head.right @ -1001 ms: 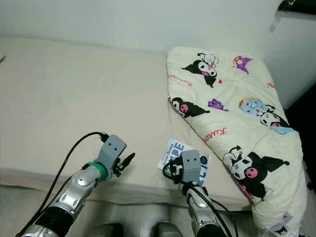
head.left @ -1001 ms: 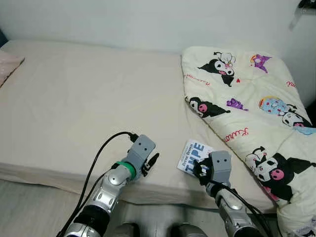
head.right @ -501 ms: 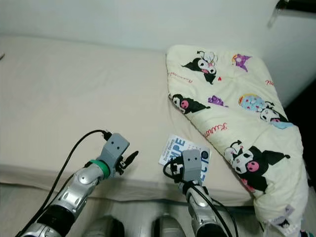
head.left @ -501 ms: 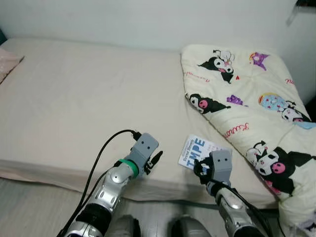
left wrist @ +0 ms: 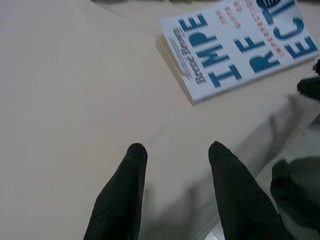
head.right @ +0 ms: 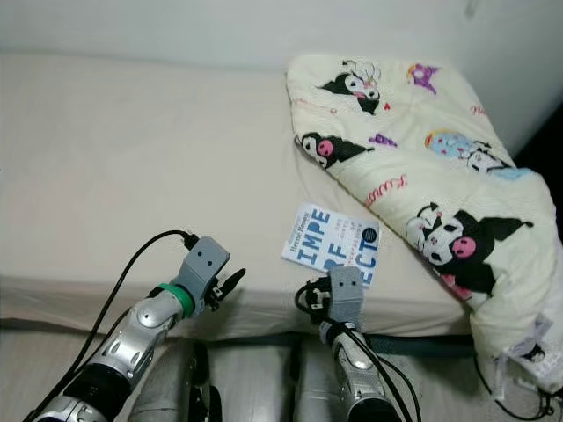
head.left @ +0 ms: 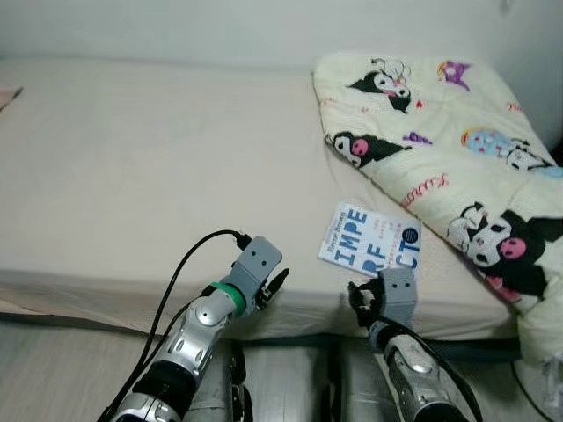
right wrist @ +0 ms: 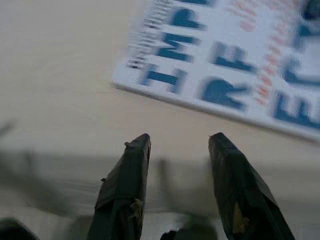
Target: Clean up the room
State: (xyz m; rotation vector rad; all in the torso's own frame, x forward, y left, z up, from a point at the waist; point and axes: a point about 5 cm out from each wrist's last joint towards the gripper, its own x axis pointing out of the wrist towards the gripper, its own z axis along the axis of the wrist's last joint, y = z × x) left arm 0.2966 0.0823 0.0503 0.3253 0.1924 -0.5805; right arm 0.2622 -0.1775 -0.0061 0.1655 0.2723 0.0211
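Note:
A white book (head.left: pixel 370 243) with big blue letters lies flat on the cream bed, near the front edge. My right gripper (right wrist: pixel 176 142) is open and hangs just short of the book's near edge, nothing between its fingers. My left gripper (left wrist: pixel 175 149) is open too, over the bare sheet left of the book (left wrist: pixel 235 47). In the left eye view the left gripper (head.left: pixel 280 283) sits at the bed's front edge and the right gripper (head.left: pixel 359 294) just below the book.
A cream cartoon-print quilt (head.left: pixel 440 149) lies bunched over the right side of the bed (head.left: pixel 149 167) and hangs off its front corner. The wall runs along the back. Grey floor (head.left: pixel 62 369) lies before the bed.
The camera has sunk lower and tilted down. My right gripper has drawn off the book toward the bed's edge, so the whole cover now shows. The left gripper has moved lower.

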